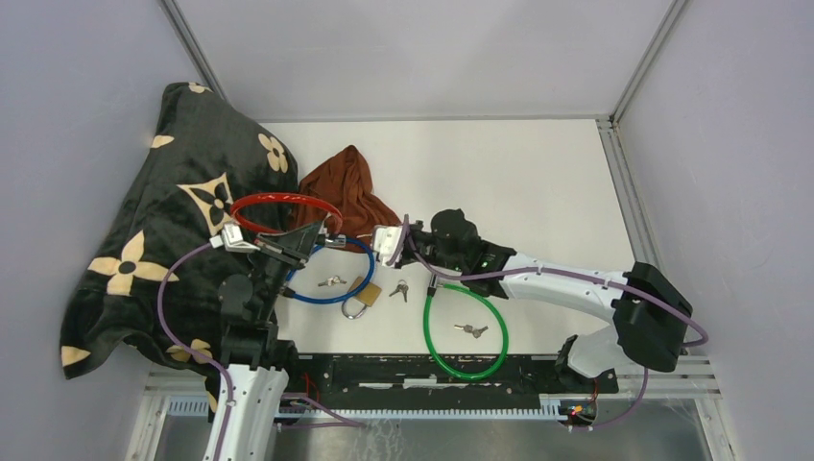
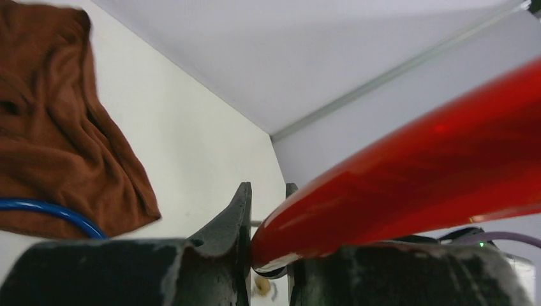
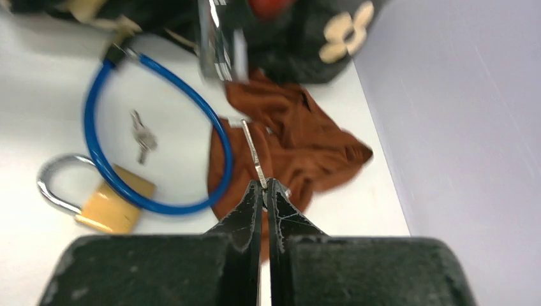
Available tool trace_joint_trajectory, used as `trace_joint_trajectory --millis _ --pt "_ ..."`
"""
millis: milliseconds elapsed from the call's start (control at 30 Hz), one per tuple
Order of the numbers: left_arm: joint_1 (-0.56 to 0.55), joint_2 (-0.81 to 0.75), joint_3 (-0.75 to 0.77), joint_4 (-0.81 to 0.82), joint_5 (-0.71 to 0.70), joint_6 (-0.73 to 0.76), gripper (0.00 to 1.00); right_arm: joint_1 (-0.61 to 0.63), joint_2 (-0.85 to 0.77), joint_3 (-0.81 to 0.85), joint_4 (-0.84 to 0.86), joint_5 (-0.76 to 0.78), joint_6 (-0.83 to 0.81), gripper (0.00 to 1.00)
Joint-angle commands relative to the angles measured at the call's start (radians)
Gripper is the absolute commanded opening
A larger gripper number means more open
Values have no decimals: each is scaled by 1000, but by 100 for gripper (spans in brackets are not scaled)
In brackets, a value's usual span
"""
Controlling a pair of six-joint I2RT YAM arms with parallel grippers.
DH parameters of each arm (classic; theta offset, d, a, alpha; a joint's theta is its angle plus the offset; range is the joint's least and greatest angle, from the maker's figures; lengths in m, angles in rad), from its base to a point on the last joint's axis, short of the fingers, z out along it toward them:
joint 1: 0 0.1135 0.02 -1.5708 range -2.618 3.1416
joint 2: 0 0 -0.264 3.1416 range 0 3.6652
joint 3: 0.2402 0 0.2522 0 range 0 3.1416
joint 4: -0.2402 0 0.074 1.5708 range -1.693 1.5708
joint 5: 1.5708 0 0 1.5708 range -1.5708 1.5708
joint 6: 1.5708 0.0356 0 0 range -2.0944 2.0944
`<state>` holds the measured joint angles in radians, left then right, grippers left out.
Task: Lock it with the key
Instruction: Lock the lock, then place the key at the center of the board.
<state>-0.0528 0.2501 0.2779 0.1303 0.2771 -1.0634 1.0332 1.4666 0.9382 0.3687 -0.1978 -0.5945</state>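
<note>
The key (image 3: 254,153) is pinched by its bow between the pressed-together fingers of the right gripper (image 3: 265,187), its blade pointing straight ahead of the fingertips. Farther ahead and slightly left of the blade is a blurred silvery block (image 3: 220,38), probably the head of the red cable lock (image 2: 415,159). The blade's tip stands apart from it. The left gripper (image 2: 268,217) is clamped on the red cable, which crosses between its fingers and rises to its right; the keyhole cannot be made out in any view.

The step in hand looks like bringing the key to the keyhole. To do it well, the blade's line should be corrected leftward before advancing, the approach should be slow and straight along the blade, and the left arm should hold the lock steady so the head does not swing. The key should turn only once it is fully seated.

Below and left of the right fingertips lie the blue cable lock (image 3: 191,108), a loose key (image 3: 143,134) inside its loop and a brass padlock (image 3: 108,207). A brown cloth (image 3: 300,127) lies under the blade.
</note>
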Motion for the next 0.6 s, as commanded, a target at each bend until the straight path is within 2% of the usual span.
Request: trace_joint_trajectory --millis 0,167,300,367,433,567 --pt "36 -21 50 105 -150 82 2 -83 -56 -48 -71 105 -6 0" --pt "37 -26 50 86 -153 102 2 -123 -82 -77 -129 85 -11 0" --pt "38 -25 42 81 -155 130 2 -184 -128 -105 -141 188 76 0" --pt "38 -22 39 65 -153 134 2 -274 -115 -88 -203 182 185 0" --pt "38 -19 32 51 -127 128 2 -409 -63 -57 -288 73 280 0" --pt "37 -11 20 22 -85 88 2 -587 60 -36 -397 -94 435 0"
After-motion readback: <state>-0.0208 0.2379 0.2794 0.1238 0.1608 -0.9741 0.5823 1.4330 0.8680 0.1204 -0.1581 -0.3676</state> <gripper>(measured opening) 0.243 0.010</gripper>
